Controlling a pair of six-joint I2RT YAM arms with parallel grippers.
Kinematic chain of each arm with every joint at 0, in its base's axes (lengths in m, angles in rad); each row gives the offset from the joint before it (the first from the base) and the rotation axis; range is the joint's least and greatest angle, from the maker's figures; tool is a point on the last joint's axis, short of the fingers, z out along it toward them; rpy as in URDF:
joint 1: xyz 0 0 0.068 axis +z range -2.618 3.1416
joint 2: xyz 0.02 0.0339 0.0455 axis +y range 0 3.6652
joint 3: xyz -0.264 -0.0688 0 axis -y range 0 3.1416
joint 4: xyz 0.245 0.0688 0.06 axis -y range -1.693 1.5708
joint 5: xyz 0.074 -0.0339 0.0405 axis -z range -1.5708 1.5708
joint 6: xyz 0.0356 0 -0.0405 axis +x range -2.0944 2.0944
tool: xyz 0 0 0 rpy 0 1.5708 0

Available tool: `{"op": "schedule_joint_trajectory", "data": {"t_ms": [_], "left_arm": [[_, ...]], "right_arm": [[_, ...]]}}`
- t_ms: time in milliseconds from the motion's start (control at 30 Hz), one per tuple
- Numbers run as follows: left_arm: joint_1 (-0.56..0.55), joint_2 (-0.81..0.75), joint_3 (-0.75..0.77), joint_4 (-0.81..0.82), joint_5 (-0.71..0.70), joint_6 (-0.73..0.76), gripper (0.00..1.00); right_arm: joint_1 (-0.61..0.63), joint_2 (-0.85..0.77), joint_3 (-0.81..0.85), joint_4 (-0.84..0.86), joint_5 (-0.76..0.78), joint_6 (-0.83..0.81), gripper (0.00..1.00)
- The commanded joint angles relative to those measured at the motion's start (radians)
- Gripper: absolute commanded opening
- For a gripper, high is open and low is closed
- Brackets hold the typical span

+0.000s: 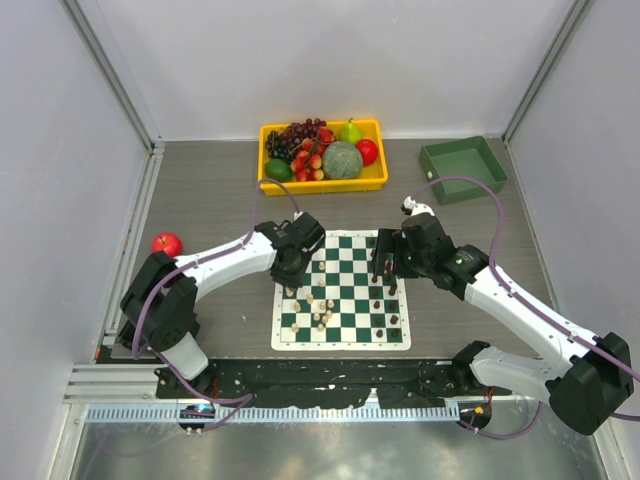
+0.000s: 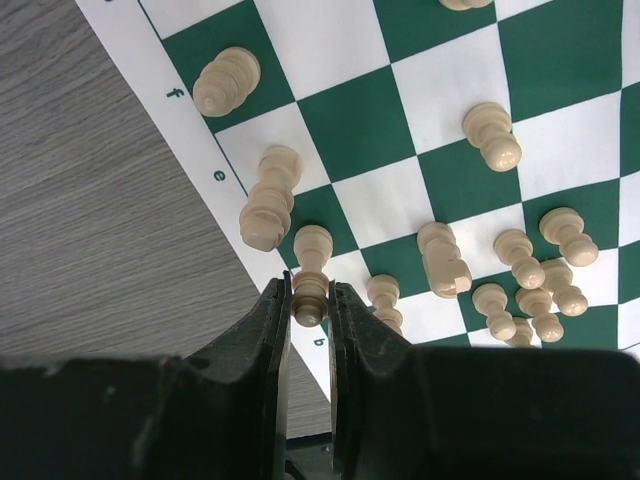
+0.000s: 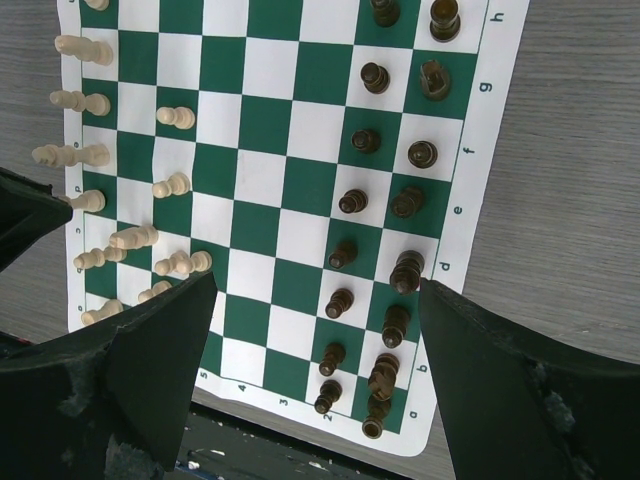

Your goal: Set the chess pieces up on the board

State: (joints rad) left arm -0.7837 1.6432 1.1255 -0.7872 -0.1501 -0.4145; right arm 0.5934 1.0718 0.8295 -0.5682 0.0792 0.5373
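Observation:
The board (image 1: 345, 265) lies in the middle of the table. Cream chess pieces (image 1: 320, 310) stand on its left half. Dark pieces (image 1: 392, 322) stand in two rows along its right edge. My left gripper (image 1: 292, 270) is over the board's left edge. In the left wrist view this gripper (image 2: 310, 290) is shut on the head of an upright cream piece (image 2: 311, 245) at the white border; other cream pieces (image 2: 268, 205) stand around it. My right gripper (image 1: 385, 262) hangs above the dark rows (image 3: 352, 200), and in its wrist view it (image 3: 315, 283) is wide open and empty.
A yellow tray (image 1: 320, 188) of fruit stands behind the board. A green bin (image 1: 462, 170) sits at the back right. A red apple (image 1: 167, 244) lies on the table at the left. Walls close in both sides.

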Motion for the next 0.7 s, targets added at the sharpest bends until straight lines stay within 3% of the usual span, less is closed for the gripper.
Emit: {"op": "schedule_joint_trajectory", "data": {"t_ms": [0,333,667], "left_arm": [[-0.003,0.015,0.043,0.017,-0.025,0.005,0.14],[-0.003,0.040,0.043,0.014,-0.022,0.006,0.16],[-0.003,0.015,0.042,0.000,-0.009,0.006,0.32]], "right_arm": [[-0.001,0.000,0.003,0.034,-0.007,0.013,0.88],[-0.003,0.000,0.003,0.033,-0.007,0.012,0.88],[-0.003,0.004,0.008,0.034,-0.012,0.009,0.88]]}}
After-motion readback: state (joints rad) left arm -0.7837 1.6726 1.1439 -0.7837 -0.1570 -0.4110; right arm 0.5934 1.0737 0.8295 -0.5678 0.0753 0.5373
